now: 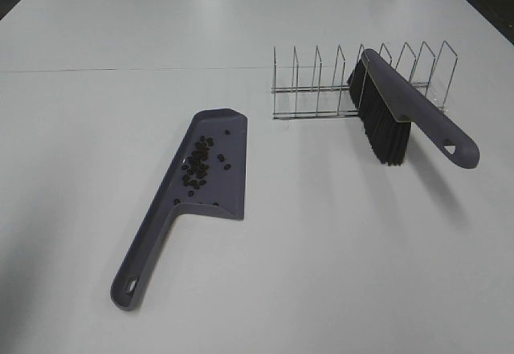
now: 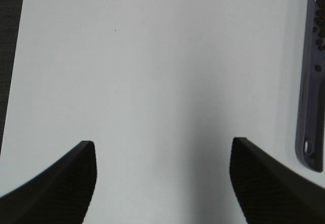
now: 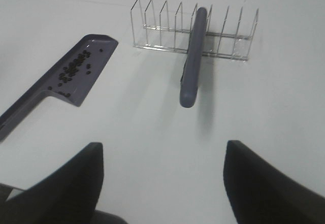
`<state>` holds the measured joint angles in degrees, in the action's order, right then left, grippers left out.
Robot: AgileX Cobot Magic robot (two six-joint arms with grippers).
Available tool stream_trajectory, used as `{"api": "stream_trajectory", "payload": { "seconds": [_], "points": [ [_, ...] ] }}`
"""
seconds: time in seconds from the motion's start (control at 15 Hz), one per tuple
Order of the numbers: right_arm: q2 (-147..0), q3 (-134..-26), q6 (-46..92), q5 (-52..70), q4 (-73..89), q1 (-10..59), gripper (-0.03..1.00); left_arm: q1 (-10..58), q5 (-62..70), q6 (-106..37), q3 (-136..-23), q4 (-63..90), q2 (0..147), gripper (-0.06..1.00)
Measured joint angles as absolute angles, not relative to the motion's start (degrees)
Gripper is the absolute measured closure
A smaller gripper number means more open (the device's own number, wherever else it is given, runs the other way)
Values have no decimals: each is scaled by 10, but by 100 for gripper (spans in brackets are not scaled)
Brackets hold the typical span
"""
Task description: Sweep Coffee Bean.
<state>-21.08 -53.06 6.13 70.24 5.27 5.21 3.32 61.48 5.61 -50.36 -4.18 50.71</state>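
- Grippers first: neither arm shows in the high view, but each wrist camera shows its own two dark fingers.
- The left gripper (image 2: 162, 183) hangs over bare white table (image 1: 337, 274) with its jaws spread wide and nothing between them.
- The right gripper (image 3: 162, 183) also stands wide apart and empty above the table, looking toward the tools.
- The purple-grey dustpan (image 1: 217, 141) lies flat on the table, its handle (image 1: 140, 258) pointing toward the near edge and its pan end farther away.
- The coffee beans (image 1: 197, 168) sit inside the pan in a loose cluster of small dark ovals; a few lie apart near the pan's rim.
- Beyond the dustpan, to the right, a wire rack (image 1: 321, 81) stands on the table.
- The brush (image 1: 422, 121) rests in the rack, tilted, with its black bristles (image 1: 384, 133) hanging down toward the table and its handle end sticking out past the rack.
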Motion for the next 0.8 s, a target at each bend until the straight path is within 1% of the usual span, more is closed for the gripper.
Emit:
{"api": "stream_trajectory", "payload": {
  "seconds": [0.2, 0.33, 0.47, 0.67, 0.8],
  "points": [
    [-146, -530, 61, 703, 31, 52, 37, 33, 622, 56, -417, -57, 359, 27],
    [-118, -512, 51, 702, 31, 52, 37, 33, 625, 56, -380, -68, 263, 27],
    [-87, -460, 29, 701, 30, 52, 37, 33, 628, 56, -359, -70, 183, 27],
    [-48, -345, 23, 694, 32, 52, 37, 33, 629, 56, -340, -70, 83, 27],
    [-44, -286, 21, 666, 33, 52, 37, 33, 629, 53, -328, -55, 44, 27]
  ]
}}
